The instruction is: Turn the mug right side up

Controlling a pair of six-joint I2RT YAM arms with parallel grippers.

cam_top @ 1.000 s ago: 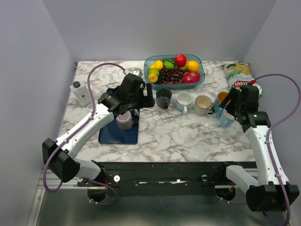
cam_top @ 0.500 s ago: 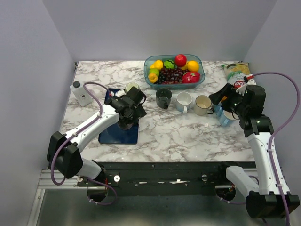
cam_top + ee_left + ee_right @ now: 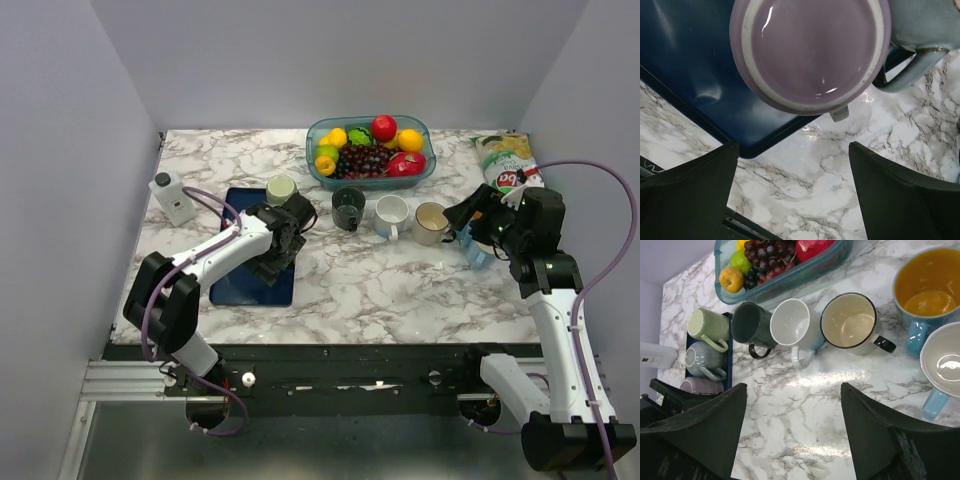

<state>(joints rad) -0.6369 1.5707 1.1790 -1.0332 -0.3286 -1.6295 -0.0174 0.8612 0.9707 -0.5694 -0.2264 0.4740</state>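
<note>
Top external: left gripper (wide open, empty) has lowered over purple mug.

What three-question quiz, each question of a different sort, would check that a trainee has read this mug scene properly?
1. True or false: the purple mug stands base up on the blue tray.
2. Choose one: the left gripper above that mug is (A) open, holding nothing; (B) shut on the mug's handle; (C) shut on the tray.
3. Short answer: in the right wrist view, how many mugs sit on the tray?

Key: 1 true; 2 A; 3 three.
</note>
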